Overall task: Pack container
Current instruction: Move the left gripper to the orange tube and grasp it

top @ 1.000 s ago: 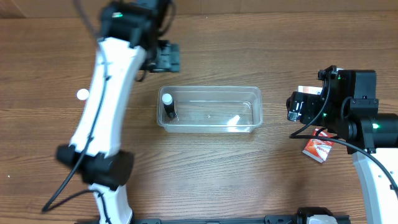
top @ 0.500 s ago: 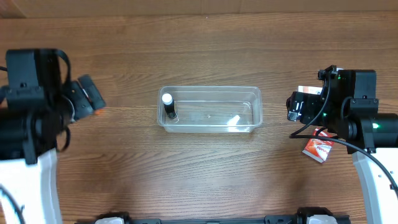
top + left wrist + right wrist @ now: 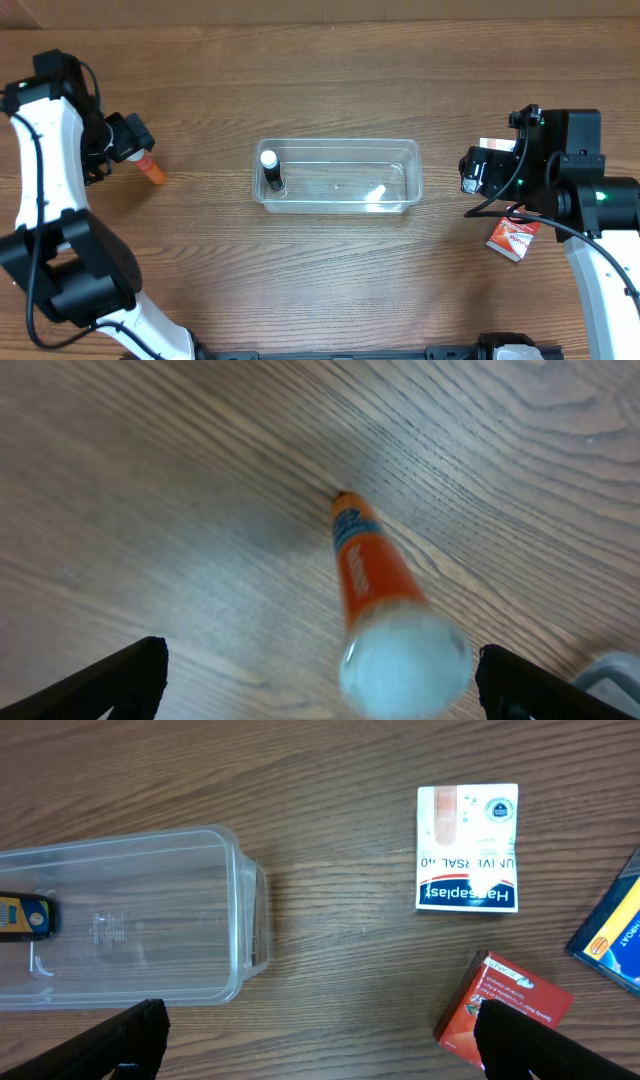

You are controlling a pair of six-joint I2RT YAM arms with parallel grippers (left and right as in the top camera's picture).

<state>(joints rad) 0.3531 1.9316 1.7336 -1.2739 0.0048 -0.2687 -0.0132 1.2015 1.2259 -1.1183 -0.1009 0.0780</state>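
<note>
The clear plastic container (image 3: 340, 178) sits mid-table with a small dark bottle with a white cap (image 3: 271, 171) standing in its left end. It also shows in the right wrist view (image 3: 130, 920). An orange tube with a white cap (image 3: 150, 169) stands on the wood at the left. My left gripper (image 3: 128, 140) is open right over the tube (image 3: 375, 595), which stands between the fingers with its cap nearest. My right gripper (image 3: 472, 172) is open and empty, hovering right of the container.
Right of the container lie a white plaster box (image 3: 468, 848), a red box (image 3: 505, 1010), also in the overhead view (image 3: 513, 240), and a blue and yellow box (image 3: 615, 935) at the frame edge.
My left arm has swung from behind the container over to the far left and now hangs over the orange tube. The right arm has not moved.
</note>
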